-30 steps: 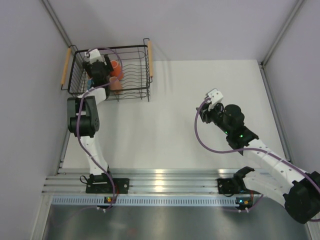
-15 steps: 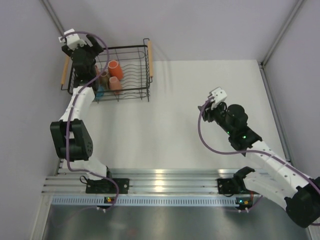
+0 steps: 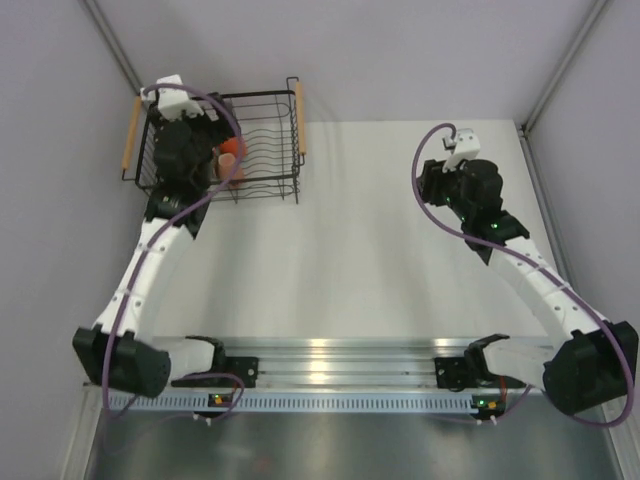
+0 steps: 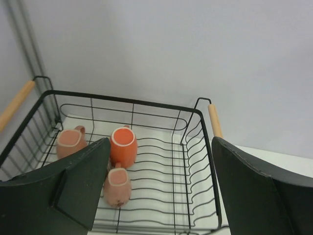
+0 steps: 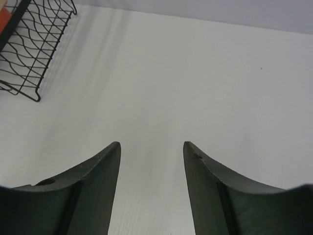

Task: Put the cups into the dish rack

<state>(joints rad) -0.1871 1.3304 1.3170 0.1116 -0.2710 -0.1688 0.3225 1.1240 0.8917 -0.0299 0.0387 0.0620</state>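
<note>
The dish rack [image 4: 122, 96] at the far left holds an orange mug [image 4: 122, 147], a left pink mug [image 4: 71, 142] and a near pink mug [image 4: 117, 188] — 3 in view. None shows on the bench [image 5: 195, 73], so loading looks nearly done. The left claw [image 4: 160, 147] hangs wide open and empty above the rack; the right claw [image 5: 151, 144] is open and empty over the bench.

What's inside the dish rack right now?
An orange cup and two pink cups show. The left gripper covers the near-left corner of the rack, so any others there are hidden.
</note>
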